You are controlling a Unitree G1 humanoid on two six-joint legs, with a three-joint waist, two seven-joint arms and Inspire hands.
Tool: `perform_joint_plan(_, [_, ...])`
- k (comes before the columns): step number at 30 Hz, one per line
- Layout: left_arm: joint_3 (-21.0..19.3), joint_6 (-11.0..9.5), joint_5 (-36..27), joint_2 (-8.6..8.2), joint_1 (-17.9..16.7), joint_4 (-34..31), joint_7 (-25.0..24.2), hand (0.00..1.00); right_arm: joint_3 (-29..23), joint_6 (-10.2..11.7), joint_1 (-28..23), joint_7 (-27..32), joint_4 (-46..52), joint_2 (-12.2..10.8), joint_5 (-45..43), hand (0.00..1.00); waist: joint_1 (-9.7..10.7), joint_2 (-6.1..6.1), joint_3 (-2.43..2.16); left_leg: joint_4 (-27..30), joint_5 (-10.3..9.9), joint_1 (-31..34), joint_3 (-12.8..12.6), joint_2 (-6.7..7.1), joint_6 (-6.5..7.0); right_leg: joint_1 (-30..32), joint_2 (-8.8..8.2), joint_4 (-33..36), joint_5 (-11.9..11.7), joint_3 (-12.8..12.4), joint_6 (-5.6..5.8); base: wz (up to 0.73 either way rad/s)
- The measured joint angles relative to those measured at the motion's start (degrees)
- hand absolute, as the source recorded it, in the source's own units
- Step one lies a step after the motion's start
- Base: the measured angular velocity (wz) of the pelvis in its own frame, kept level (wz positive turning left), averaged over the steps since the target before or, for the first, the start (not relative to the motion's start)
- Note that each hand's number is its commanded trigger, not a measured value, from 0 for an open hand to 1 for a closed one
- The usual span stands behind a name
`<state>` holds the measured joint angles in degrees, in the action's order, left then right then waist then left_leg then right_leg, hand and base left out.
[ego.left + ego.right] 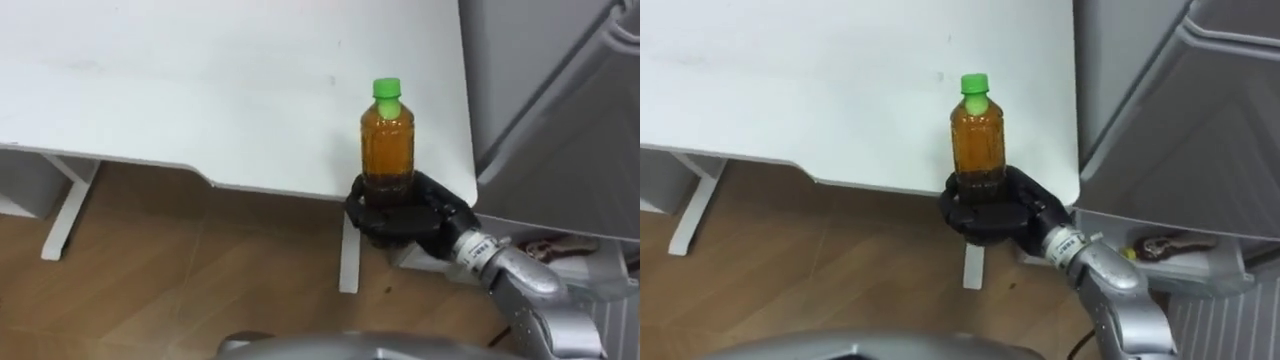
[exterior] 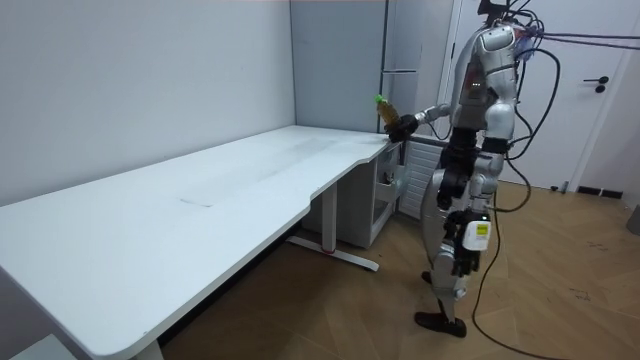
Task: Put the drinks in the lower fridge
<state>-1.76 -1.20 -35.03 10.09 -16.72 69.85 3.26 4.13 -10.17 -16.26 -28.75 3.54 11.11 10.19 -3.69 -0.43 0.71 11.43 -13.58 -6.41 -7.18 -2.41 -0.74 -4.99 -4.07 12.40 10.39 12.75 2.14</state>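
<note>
The tea bottle (image 1: 387,140) stands upright in the robot's right hand (image 1: 405,215); its cap is bright green and the drink inside is amber-brown. The hand's dark fingers and thumb are curled snugly round the lower part of the bottle, hiding its base. The neck and cap rise clear above them.

In the eye views the hand and bottle sit at the near edge of the white desk (image 1: 200,90), close to its near right corner; the fingers overlap that edge. Whether the base rests on the desktop or hangs just off it, I cannot tell.

The grey fridge (image 1: 540,90) stands just beside the desk's right edge. Low on it a pale ledge (image 1: 570,250) juts out, and a small reddish thing (image 1: 545,245) lies on the ledge; what it is cannot be made out.

In the room view the robot stands upright on the wooden floor (image 2: 560,270) at the desk's far end, next to the fridge. Its right arm reaches out toward that corner with the bottle held over it; the left hand (image 2: 444,188) hangs by the hip, and its state I cannot tell.
</note>
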Motion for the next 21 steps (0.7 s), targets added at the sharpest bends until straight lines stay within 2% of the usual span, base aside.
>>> perform_joint_plan(1, [1.0, 0.0, 1.0, 0.0, 2.0, 0.0, -1.2, 0.0, -0.9, 0.0, 0.2, 1.2, 1.9, 0.0, -2.3, 1.0, 0.8, 0.41, 0.26, -0.1, 0.0, 0.1, -0.2, -0.02, 0.01, 0.3, 0.0, 0.3, 0.0, -0.1, -0.01, -0.11])
perform_joint_plan(3, [2.1, -0.4, 3.0, -0.09, 4.7, 0.4, -2.8, 0.0, -1.9, 0.0, 0.8, 3.3, 5.9, -0.3, -7.2, 1.0, 2.0, 1.19, 0.45, -0.3, -0.1, 0.1, -0.6, -0.05, 0.1, 0.5, 0.0, 0.6, 0.0, -0.9, -0.02, -0.18])
perform_joint_plan(5, [2.1, -1.2, 4.6, -0.53, 6.3, -0.1, -4.0, 0.0, -3.1, 1.3, 1.6, 5.8, 9.4, -0.4, -11.5, 1.0, 2.7, 1.67, 0.26, -0.6, -0.1, -0.3, -2.0, -0.16, 0.1, 1.4, 0.13, 1.3, 0.0, -2.1, -0.02, -0.33])
perform_joint_plan(7, [2.2, -2.3, 6.1, -0.73, 6.5, -0.7, -5.2, 0.0, -4.0, 3.9, 1.9, 10.1, 10.9, -0.6, -14.1, 1.0, 3.6, 2.03, 0.08, -0.7, -0.1, -0.4, -2.5, -0.13, 0.11, 1.7, 0.16, 1.3, 0.0, -2.6, -0.02, -0.17])
perform_joint_plan(9, [2.8, -2.9, 6.5, -0.73, 6.6, -0.8, -6.4, 0.0, -3.8, 5.8, 2.2, 13.8, 11.0, -1.3, -15.3, 1.0, 4.2, 1.83, 0.19, -0.6, 0.0, -0.5, -3.1, -0.16, 0.1, 2.0, 0.22, 1.4, 0.0, -3.0, -0.02, -0.1])
perform_joint_plan(12, [4.1, -2.9, 6.5, -0.73, 6.1, -0.9, -7.8, 0.0, -2.9, 5.9, 2.2, 16.7, 11.0, -2.3, -15.1, 1.0, 5.4, 1.31, 0.26, -0.5, -0.1, -0.2, -3.1, -0.05, 0.13, 2.2, 0.08, 1.3, -0.1, -2.9, 0.05, 0.0])
perform_joint_plan(14, [4.4, -2.9, 6.5, -0.75, 6.0, -0.8, -8.8, 0.0, -2.3, 6.0, 2.2, 18.4, 11.0, -2.6, -15.2, 1.0, 5.4, 1.11, 0.19, -0.6, -0.1, -0.1, -3.1, -0.02, 0.25, 2.5, 0.04, 1.5, -0.1, -3.0, 0.09, 0.0])
perform_joint_plan(21, [3.0, -3.0, 6.5, -0.83, 5.3, -0.1, -11.4, 0.0, -0.2, 8.9, 0.3, 27.5, 13.1, -2.6, -18.2, 1.0, 5.4, 1.14, 0.0, -0.6, -0.2, -0.2, -3.5, 0.01, 0.29, 2.9, 0.0, 2.4, -0.1, -3.3, 0.09, -0.02])
